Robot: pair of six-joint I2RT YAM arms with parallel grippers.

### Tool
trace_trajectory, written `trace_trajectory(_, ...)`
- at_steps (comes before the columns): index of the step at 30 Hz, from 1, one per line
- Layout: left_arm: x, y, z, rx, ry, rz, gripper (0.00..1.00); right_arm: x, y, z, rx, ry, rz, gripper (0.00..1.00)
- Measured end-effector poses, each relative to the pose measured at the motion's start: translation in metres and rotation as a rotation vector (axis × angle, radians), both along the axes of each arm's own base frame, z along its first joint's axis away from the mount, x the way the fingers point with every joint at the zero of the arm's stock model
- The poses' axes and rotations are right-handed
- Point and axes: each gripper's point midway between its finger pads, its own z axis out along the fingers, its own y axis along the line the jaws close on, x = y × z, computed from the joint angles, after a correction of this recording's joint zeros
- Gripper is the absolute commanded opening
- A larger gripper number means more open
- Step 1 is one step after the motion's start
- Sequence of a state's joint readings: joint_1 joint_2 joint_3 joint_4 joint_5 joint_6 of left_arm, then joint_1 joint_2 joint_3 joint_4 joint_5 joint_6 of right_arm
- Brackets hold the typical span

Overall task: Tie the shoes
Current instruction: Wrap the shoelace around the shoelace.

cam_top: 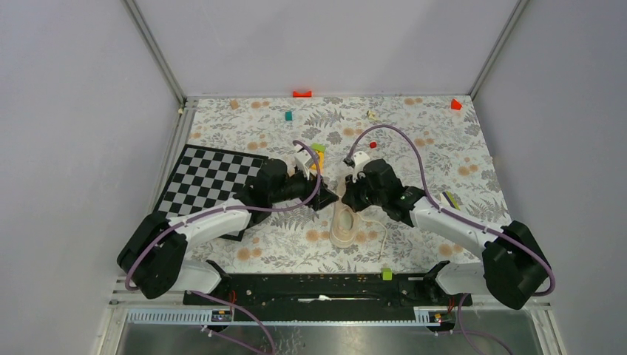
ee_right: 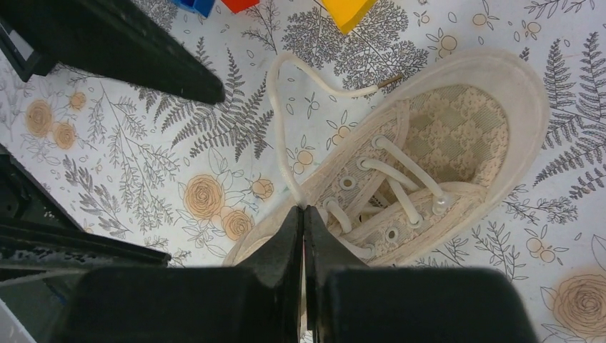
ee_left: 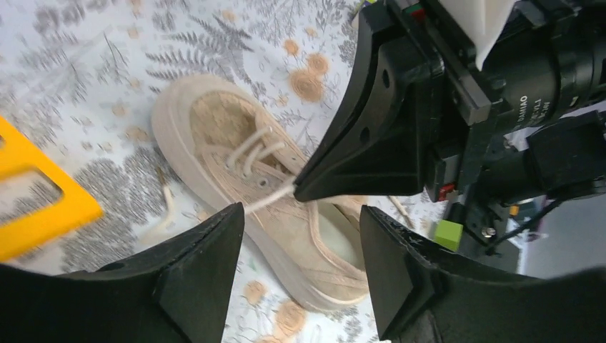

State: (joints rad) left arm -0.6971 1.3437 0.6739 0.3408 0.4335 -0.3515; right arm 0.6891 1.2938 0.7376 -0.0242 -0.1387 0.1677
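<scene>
**Top view.** The table is covered by a white cloth (cam_top: pixel 436 140) printed with grey ferns and orange flowers. Plain grey walls (cam_top: pixel 74 111) close the left, far and right sides. A checkerboard (cam_top: pixel 203 177) lies on the left part of the cloth. Small coloured blocks are scattered toward the far side, and one orange block (cam_top: pixel 302 94) sits at the foot of the far wall. A black rail (cam_top: pixel 310 285) runs along the near edge with a green cube (cam_top: pixel 386 274) on it. The shoe (cam_top: pixel 345 225) sits on the cloth near the centre, its length running near to far. The left gripper (cam_top: pixel 325 198) and right gripper (cam_top: pixel 347 200) meet just above its far end.

**Left wrist.** The left gripper (ee_left: pixel 300 264) has its fingers (ee_left: pixel 207 264) spread wide with nothing held; the shoe (ee_left: pixel 214 121) shows between them on the fern cloth. The tip of the right gripper (ee_left: pixel 304 191) pinches a lace (ee_left: pixel 268 200) over the eyelets. A yellow block (ee_left: pixel 36 200) lies at the left.

**Right wrist.** The right gripper (ee_right: pixel 303 214) has its fingers pressed together on the lace (ee_right: pixel 280 121). From the tip the lace rises, loops across the cloth, and ends beside the collar rim of the shoe (ee_right: pixel 457 136). One dark finger (ee_right: pixel 143 50) of the left gripper crosses the upper left. Yellow (ee_right: pixel 350 11), red and blue blocks show at the top edge.
</scene>
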Motion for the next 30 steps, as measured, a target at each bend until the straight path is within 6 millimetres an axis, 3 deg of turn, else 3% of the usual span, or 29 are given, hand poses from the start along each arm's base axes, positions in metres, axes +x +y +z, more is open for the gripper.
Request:
trace_trajectory(4,0.007,-0.004,0.006,0.031,-0.148,-0.063,0.67,0.000,0.000,0.002,0.028,0.005,-0.001,0.00)
trace_trajectory(11,0.006,0.007,-0.020,0.210,-0.349,-0.216,0.69,0.003,-0.003,0.010,0.067,-0.004,-0.011,0.00)
trace_trajectory(17,0.008,0.010,-0.028,0.297,-0.458,-0.278,0.69,0.001,-0.001,0.011,0.084,0.007,0.005,0.00)
trace_trajectory(30,0.017,-0.001,-0.036,0.342,-0.534,-0.308,0.69,-0.001,0.001,0.008,0.090,0.027,0.018,0.00)
